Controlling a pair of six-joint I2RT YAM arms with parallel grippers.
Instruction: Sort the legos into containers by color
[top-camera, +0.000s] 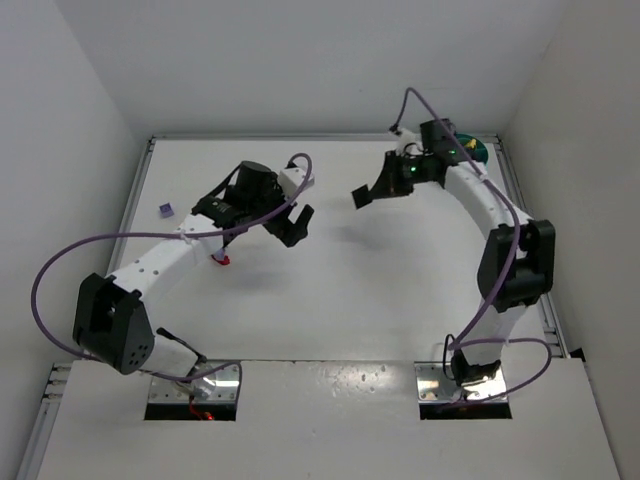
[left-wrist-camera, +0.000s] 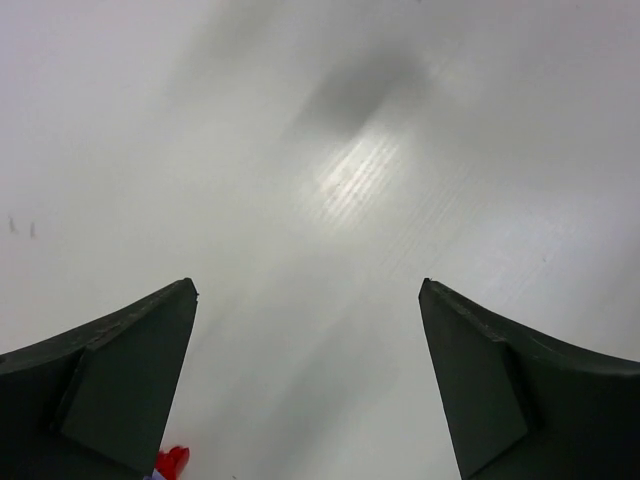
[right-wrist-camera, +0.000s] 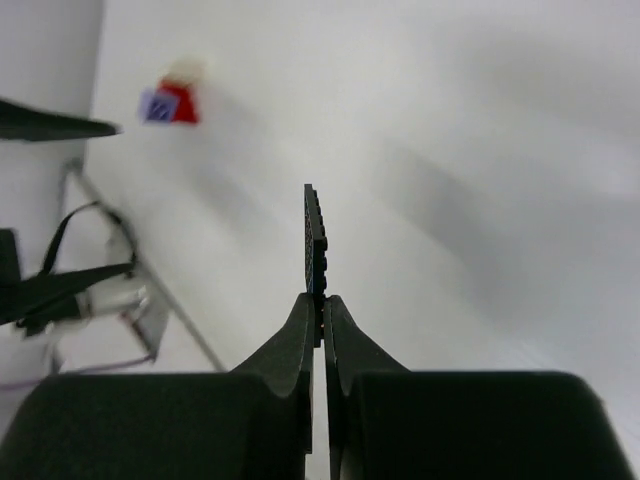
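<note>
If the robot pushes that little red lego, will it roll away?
Probably not: the red lego looks blocky, so it would likely slide on the smooth, shiny table rather than roll. It is tiny beside the left gripper, so probably very light.

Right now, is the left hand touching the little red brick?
Apart. The left hand is well above the red brick. The hand is open, and the brick sits farther back, near the wrist.

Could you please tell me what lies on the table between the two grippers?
Nothing: the top external view shows only bare white table between the left gripper and the right gripper.
</note>
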